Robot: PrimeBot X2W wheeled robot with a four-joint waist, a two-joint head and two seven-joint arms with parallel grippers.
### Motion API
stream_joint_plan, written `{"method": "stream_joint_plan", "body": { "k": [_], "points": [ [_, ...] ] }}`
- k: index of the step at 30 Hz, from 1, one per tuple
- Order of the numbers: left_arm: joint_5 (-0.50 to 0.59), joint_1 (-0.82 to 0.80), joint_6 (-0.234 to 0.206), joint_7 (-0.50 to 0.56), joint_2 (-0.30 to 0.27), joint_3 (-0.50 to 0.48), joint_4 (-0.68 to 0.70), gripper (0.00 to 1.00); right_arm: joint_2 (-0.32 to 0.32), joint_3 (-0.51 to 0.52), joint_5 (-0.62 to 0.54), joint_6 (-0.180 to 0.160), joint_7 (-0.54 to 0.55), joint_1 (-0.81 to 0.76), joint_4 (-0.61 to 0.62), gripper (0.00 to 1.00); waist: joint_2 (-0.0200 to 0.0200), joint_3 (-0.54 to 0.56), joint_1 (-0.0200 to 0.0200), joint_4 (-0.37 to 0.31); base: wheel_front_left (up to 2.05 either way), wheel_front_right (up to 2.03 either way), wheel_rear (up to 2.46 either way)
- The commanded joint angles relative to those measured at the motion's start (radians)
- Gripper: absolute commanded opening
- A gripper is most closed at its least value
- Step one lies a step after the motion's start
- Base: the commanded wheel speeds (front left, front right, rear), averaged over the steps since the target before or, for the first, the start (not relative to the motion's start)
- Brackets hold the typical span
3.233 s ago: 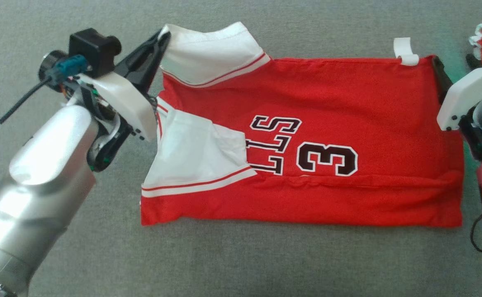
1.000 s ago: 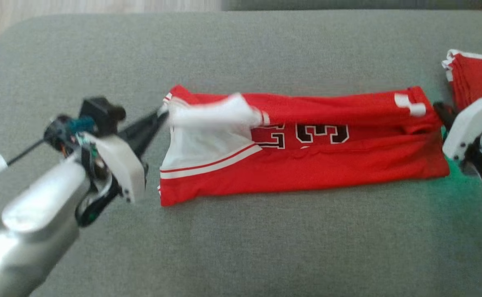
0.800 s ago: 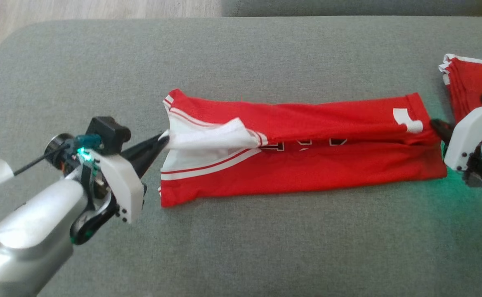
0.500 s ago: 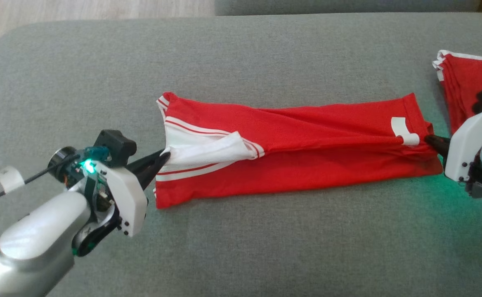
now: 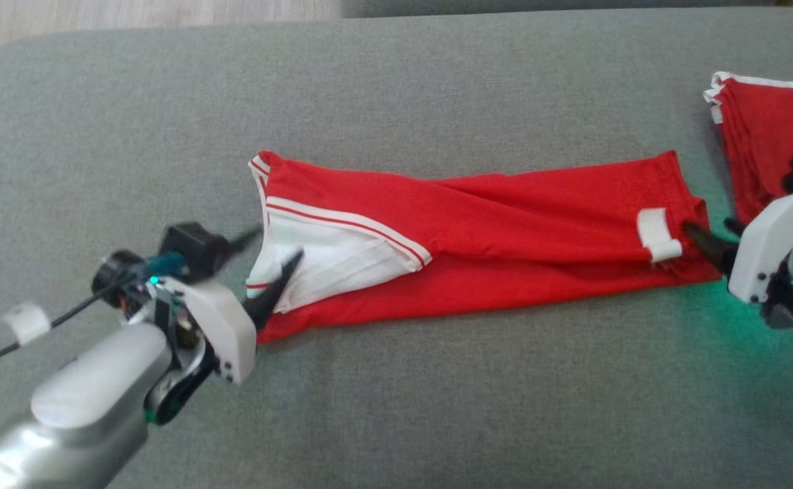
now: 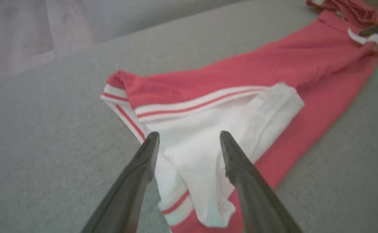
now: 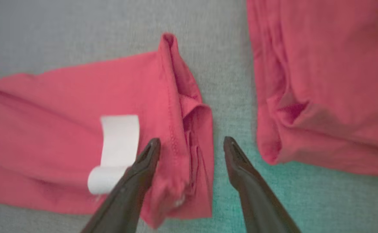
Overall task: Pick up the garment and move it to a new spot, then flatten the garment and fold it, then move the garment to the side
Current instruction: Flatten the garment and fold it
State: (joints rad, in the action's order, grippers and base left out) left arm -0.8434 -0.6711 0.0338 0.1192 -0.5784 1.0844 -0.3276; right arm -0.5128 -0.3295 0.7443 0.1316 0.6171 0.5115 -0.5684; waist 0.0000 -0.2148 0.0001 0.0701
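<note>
The garment (image 5: 505, 224) lies as a long folded strip across mid-frame on the grey surface (image 5: 396, 407). My left gripper (image 6: 189, 134) has its jaws spread over the white end; my right gripper (image 7: 191, 139), jaws spread too, straddles the hem beside the white tag (image 7: 119, 142). Upper right, another red cloth (image 5: 763, 136) is cut off by the frame. Blur hides whether I touch fabric.

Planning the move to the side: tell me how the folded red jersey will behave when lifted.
Likely floppy: the jersey lies creased, so it should sag. Probably light, being thin cloth. Its loose white panel may flop open.
</note>
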Motion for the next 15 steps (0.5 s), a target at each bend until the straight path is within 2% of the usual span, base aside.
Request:
{"method": "stream_joint_plan", "body": {
  "k": [1,9,13,15],
  "points": [
    [0.009,-0.038,-0.022,-0.051,-0.02,-0.076,0.006,1.0,-0.012,0.017,-0.015,-0.001,-0.034,0.003,0.035,1.0,0.0,0.007,-0.0001,-0.002,0.0,0.0,0.0],
    [-0.014,0.001,-0.162,-0.333,0.053,-0.229,-0.019,1.0,0.073,0.136,-0.084,-0.001,-0.295,-0.01,0.117,1.0,0.0,0.055,-0.0001,-0.011,0.0,0.0,0.0],
    [-0.017,0.066,-0.222,-0.377,0.085,-0.32,-0.003,1.0,0.147,0.186,-0.131,-0.001,-0.428,-0.05,0.163,1.0,0.0,0.082,-0.0001,-0.016,0.0,0.0,0.0],
    [0.02,0.104,-0.251,-0.38,0.103,-0.393,0.031,1.0,0.18,0.195,-0.177,-0.001,-0.499,-0.075,0.187,1.0,0.0,0.092,-0.0001,-0.019,0.0,0.0,0.0]
  ]
}}
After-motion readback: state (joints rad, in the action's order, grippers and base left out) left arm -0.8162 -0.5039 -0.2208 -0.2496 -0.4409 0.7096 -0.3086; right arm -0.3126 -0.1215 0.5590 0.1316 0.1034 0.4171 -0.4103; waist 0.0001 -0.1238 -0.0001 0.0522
